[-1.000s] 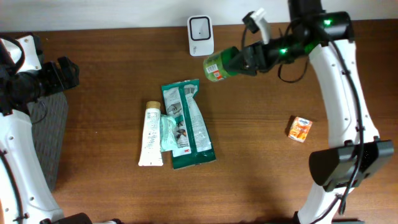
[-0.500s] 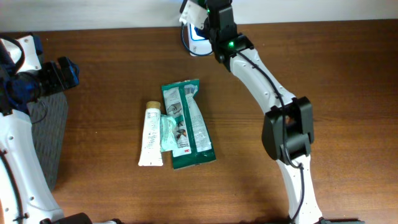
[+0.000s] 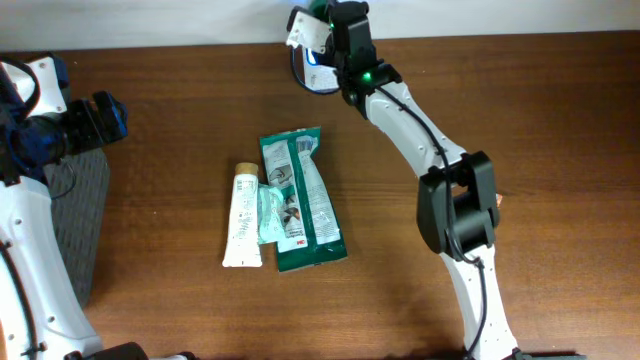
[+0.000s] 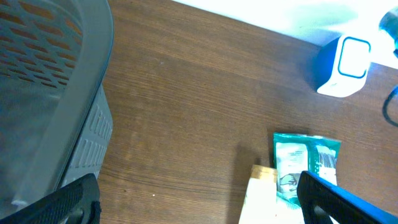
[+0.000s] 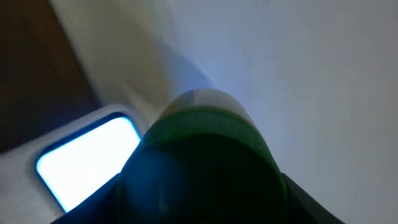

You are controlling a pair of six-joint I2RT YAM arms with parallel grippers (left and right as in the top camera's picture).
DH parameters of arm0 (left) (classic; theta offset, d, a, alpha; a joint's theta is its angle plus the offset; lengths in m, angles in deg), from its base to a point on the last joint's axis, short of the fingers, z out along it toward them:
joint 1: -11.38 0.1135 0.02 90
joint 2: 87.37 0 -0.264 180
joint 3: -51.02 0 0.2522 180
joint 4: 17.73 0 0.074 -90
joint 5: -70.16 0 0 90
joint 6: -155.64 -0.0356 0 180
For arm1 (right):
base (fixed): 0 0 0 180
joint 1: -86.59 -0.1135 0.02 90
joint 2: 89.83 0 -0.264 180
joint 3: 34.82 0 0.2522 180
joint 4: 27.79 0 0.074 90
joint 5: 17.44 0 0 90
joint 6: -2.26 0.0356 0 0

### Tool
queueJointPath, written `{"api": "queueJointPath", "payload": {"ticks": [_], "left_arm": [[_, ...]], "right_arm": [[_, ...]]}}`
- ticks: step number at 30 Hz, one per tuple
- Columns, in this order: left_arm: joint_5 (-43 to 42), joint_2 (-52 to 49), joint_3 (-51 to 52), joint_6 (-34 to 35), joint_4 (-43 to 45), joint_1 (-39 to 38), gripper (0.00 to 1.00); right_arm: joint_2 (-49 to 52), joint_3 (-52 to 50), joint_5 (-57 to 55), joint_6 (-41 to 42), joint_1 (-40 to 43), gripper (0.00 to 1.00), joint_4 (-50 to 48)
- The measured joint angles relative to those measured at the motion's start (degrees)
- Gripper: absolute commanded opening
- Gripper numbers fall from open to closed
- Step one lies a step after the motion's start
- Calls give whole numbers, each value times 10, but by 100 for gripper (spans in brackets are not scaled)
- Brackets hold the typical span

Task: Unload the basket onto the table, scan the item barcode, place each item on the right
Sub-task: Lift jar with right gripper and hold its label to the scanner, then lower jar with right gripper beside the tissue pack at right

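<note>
Tube of toothpaste, white plastic [image 3: 243, 218], flat mid brown wooden table [image 3: 180, 300], touching green foil pouch [image 3: 302, 200] alongside. At left edge: left gripper [image 3: 103, 116] by grey mesh basket [image 4: 43, 93], jaws wide apart, holding nothing. At far edge: right gripper [image 3: 335, 28] clamped on green-capped bottle [image 5: 205, 168], held just over lit white scanner [image 4: 345, 65].

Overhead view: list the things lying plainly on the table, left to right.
grey basket → white tube → green packets. The scanner is left out: it stands farther back, within the packets' span.
</note>
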Motion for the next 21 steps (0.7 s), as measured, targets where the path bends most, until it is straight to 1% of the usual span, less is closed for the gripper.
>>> {"api": "queueJointPath", "payload": {"ticks": [1, 4, 5, 6, 7, 9, 10, 11, 13, 16, 18, 20, 21], "left_arm": [[0, 0, 0, 0, 1, 0, 99], [0, 0, 0, 0, -1, 0, 99], [0, 0, 0, 0, 0, 0, 99], [0, 0, 0, 0, 0, 0, 99], [0, 0, 0, 0, 0, 0, 99], [0, 0, 0, 0, 0, 0, 99], [0, 0, 0, 0, 0, 0, 99], [0, 0, 0, 0, 0, 0, 99], [0, 0, 0, 0, 0, 0, 99], [0, 0, 0, 0, 0, 0, 99], [0, 0, 0, 0, 1, 0, 99], [0, 0, 0, 0, 1, 0, 99], [0, 0, 0, 0, 0, 0, 99]], "right_arm": [[-35, 0, 0, 56, 0, 52, 47], [-177, 1, 14, 205, 2, 55, 269], [-241, 2, 16, 261, 4, 55, 337], [-266, 14, 27, 298, 8, 55, 387], [-300, 16, 44, 353, 17, 55, 498], [-304, 14, 66, 438, 41, 55, 647], [-299, 5, 70, 458, 51, 55, 694], [-289, -28, 76, 487, 72, 55, 717], [-280, -107, 80, 517, 108, 55, 710], [-272, -246, 85, 561, 182, 55, 643], [-271, -313, 85, 576, 226, 55, 580], [-271, -371, 85, 588, 249, 63, 530], [-276, -387, 87, 594, 256, 70, 517]]}}
